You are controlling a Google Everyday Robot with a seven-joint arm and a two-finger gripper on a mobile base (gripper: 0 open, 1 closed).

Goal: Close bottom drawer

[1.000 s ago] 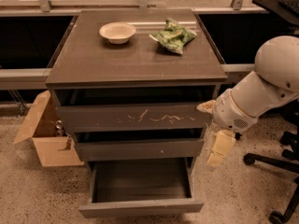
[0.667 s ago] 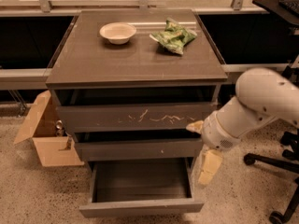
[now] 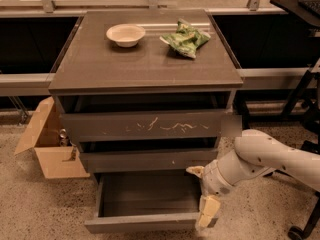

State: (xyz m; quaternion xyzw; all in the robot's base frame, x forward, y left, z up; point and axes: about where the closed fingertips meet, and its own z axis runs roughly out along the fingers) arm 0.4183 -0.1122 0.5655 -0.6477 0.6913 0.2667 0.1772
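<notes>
Bottom drawer point(image 3: 142, 223) stands pulled well out, lowest of three in the counter point(image 3: 125, 66). The pincer point(image 3: 202, 191) hangs at its right front corner, tips spread apart, the lower one just beside the front's right end.

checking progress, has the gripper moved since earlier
Yes: the gripper dropped down-left, from beside the middle drawer front to the open dark grey bottom drawer.

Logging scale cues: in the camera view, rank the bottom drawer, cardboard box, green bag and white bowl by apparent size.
1. bottom drawer, open.
2. cardboard box, partly hidden by the cabinet.
3. green bag.
4. white bowl, only slightly smaller.
The gripper is at the drawer's front right corner.
</notes>
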